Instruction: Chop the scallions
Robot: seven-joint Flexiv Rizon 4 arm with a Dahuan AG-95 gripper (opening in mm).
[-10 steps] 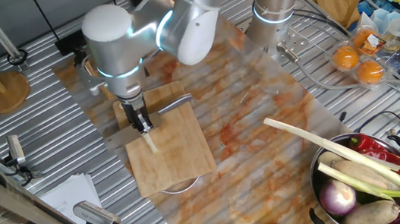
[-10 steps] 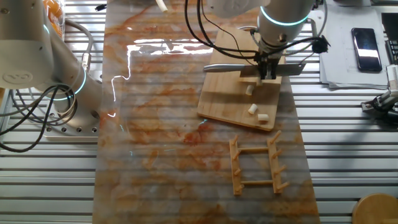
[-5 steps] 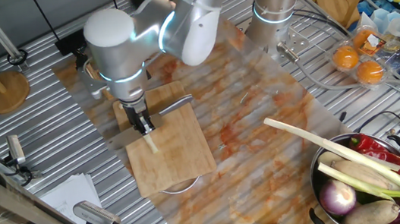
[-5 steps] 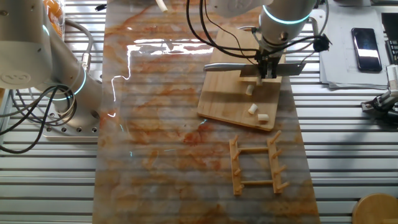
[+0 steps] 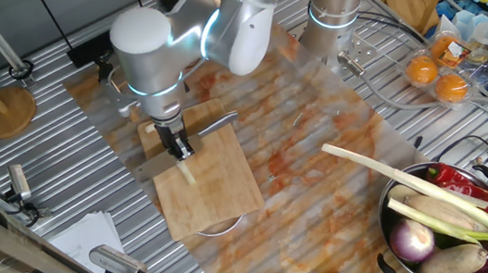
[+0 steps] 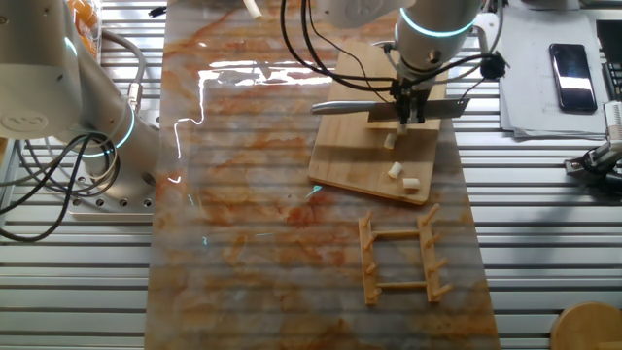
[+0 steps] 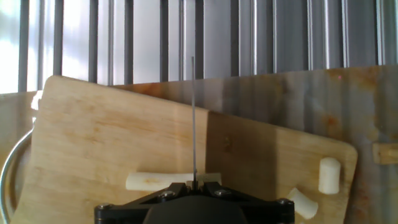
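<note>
My gripper [image 5: 177,150] [image 6: 404,109] is shut on a knife [image 5: 215,124] [image 6: 340,107], held level just above a bamboo cutting board [image 5: 223,195] [image 6: 345,156]. In the hand view the blade [image 7: 193,118] shows edge-on as a thin vertical line. It stands over a cream-white scallion stalk [image 7: 155,181] lying across the board [image 7: 99,149]. That stalk [image 5: 187,172] sticks out just below the fingers. Two cut chunks [image 7: 329,175] [image 7: 303,203] lie to the right of it. The other fixed view shows three chunks [image 6: 390,141] [image 6: 396,171] [image 6: 411,183] below the knife.
A metal bowl [image 5: 393,207] at the lower right holds a purple onion [image 5: 413,242], a red pepper [image 5: 464,179] and a long leek [image 5: 398,178]. A wooden rack [image 6: 398,258] lies beside the board. A second arm's base [image 6: 58,97] stands at the left. A phone [image 6: 570,64] lies at the right.
The arm and the knife have shifted slightly sideways over the board, left in the other fixed view. The scallion pieces lie where they were.
</note>
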